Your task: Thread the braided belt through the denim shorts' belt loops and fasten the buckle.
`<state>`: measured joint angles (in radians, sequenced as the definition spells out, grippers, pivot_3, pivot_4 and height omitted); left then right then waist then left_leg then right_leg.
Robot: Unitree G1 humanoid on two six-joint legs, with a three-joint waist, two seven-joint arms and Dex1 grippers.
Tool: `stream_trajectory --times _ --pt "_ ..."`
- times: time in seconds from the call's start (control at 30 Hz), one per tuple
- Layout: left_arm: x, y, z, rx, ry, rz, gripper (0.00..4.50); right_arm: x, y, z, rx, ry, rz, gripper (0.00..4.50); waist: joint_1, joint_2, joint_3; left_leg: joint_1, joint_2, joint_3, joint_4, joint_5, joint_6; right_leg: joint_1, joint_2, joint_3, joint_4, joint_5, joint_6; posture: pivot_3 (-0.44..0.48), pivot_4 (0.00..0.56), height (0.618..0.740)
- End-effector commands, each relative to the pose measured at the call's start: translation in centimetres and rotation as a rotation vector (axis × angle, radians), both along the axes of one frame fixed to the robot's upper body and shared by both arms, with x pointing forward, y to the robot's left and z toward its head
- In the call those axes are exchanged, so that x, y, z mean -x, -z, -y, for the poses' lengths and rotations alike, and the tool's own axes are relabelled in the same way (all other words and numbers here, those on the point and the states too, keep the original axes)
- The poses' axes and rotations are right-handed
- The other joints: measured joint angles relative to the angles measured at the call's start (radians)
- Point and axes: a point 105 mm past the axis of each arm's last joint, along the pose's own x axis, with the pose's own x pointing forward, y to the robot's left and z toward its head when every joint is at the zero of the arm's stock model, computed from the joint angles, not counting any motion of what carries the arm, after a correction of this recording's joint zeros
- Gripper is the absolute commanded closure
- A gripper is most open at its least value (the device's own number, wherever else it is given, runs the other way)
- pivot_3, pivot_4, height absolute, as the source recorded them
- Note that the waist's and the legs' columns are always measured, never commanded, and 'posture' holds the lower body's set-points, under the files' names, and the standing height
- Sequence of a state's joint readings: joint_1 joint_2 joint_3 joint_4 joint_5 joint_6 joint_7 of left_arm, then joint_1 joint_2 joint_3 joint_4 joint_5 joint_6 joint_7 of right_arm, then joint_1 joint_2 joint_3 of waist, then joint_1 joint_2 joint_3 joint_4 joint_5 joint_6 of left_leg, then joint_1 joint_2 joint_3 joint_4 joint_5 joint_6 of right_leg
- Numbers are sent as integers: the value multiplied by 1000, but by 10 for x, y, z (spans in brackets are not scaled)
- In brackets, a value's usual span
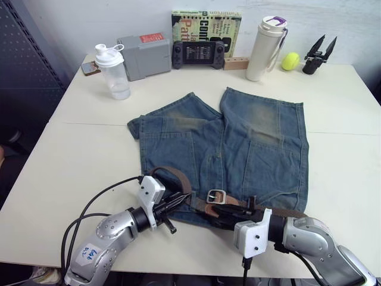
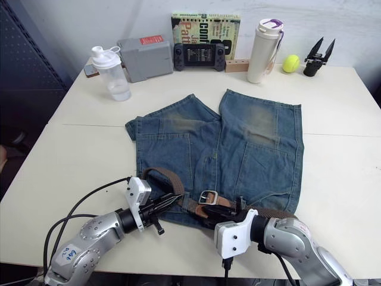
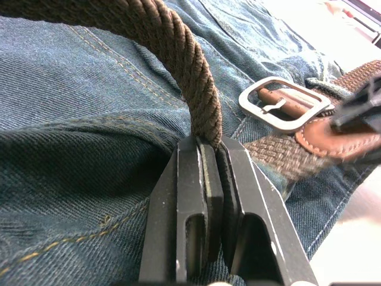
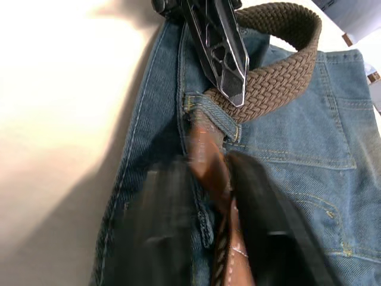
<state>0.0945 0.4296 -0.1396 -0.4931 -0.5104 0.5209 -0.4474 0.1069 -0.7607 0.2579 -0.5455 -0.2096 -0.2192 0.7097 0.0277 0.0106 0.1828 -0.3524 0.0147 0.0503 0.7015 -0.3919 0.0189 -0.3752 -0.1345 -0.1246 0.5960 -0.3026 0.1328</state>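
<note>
braided belt (image 1: 178, 182) on denim shorts (image 1: 250, 149), table (image 1: 71, 161)

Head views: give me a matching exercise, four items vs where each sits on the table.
Items:
1. tennis ball
2. shaker bottle
3. buckle
4. game console

Places:
A. on the shorts' waistband, between the two grippers
B. far edge, in front of the book
C. far left, beside the grey box
D. far right, between the white flask and the black gripper part

Pairs: 1-D, 2-C, 3-A, 4-B
</note>
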Motion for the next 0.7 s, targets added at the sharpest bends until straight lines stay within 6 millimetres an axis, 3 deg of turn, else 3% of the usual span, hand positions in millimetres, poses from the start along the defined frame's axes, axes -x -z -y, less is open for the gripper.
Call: stream_trajectory --times 0.03,0.2,0.27,0.33,0.37,0.4,0.53,0.7 --pt "5 0 3 11 18 -10 4500 3 -7 -4 -22 -27 29 4380 0 0 0 0 0 0 0 0 0 0 0 0 0 0 0 0 150 731" --pt "4 0 3 10 15 -10 4500 4 -6 -5 -16 -35 18 4380 -1 0 0 0 0 0 0 0 0 0 0 0 0 0 0 0 150 731" --pt "5 -5 3 27 25 7 3681 4 -5 -4 -13 -30 3 4500 -1 0 0 0 0 0 0 0 0 0 0 0 0 0 0 0 150 731" --pt "6 -10 1 43 31 21 3159 3 -4 -3 -12 -27 -5 4500 -2 0 0 0 0 0 0 0 0 0 0 0 0 0 0 0 150 731" --pt "6 -12 1 46 35 23 2549 3 -4 -3 -11 -28 -7 4500 -2 0 0 0 0 0 0 0 0 0 0 0 0 0 0 0 150 731" --pt "6 -14 -2 32 28 30 2350 3 -4 -3 -11 -29 -6 4500 -2 0 0 0 0 0 0 0 0 0 0 0 0 0 0 0 150 731" --pt "13 -27 -18 5 19 61 868 1 -4 -3 -11 -30 -3 4500 -4 0 0 0 1 0 0 0 0 0 0 0 0 0 0 0 150 731" --pt "33 -21 -31 -36 24 17 868 -3 -6 -2 -12 -30 8 4500 -7 0 0 0 2 0 0 0 0 0 1 0 0 0 0 0 150 731"
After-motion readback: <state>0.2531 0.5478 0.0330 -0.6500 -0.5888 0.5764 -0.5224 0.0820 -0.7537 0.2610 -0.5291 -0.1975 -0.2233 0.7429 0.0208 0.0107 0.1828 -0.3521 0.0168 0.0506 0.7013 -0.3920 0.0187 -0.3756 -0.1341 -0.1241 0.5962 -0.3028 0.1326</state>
